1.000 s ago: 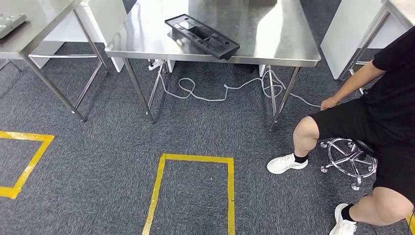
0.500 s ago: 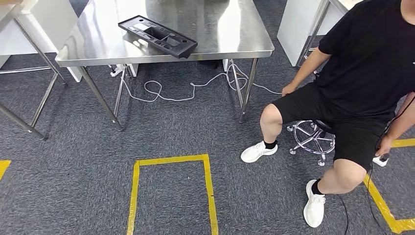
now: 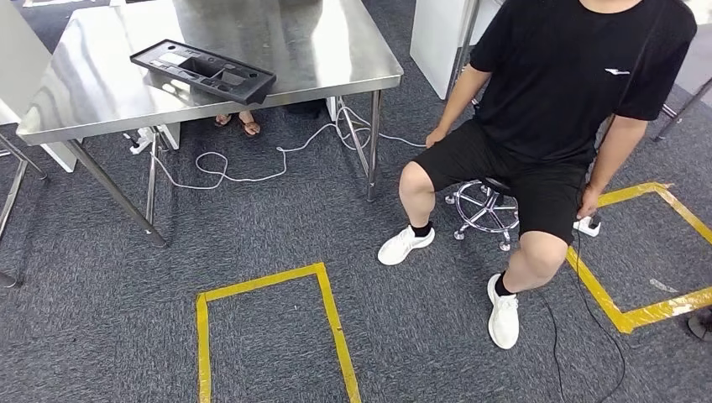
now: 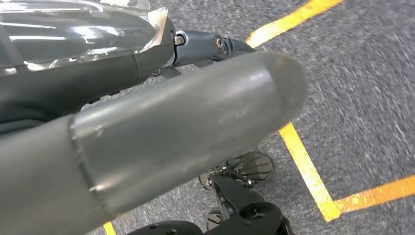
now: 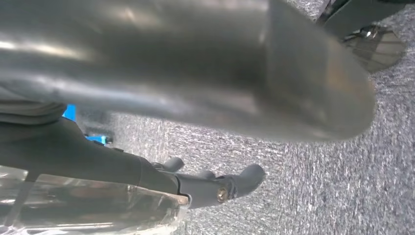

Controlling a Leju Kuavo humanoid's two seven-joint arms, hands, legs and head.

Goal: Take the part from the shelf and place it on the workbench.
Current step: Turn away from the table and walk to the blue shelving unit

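the whole head view has swung across the last second: the steel surface (image 3: 336, 59) has slid from the top centre toward 11 o'clock, and the seated person (image 3: 554, 109) has come from the 3 o'clock edge to about 1 o'clock. that is the robot turning its body, not the things moving. relative to the surface nothing has shifted: the black part (image 3: 203, 70) lies flat on the steel top near its front edge, at about 11 o'clock in the view, just as it lay before.

so one part is already on the workbench, and the turn away from it reads as the robot heading back, probably toward the shelf for another; no shelf is in sight yet.

both arms hang down. the left hand (image 4: 161, 122) looks down at grey carpet and yellow floor tape (image 4: 306, 161); its fingers show stretched out beyond the thick thumb and nothing appears in it. the right hand (image 5: 195, 83) is likewise over carpet, dark fingers (image 5: 244, 177) stretched out and apart, holding nothing.

a white cable (image 3: 243, 168) loops on the floor under the surface, and the person's feet sit near the tape square (image 3: 260, 290) at 6 o'clock, worth watching while the robot walks.
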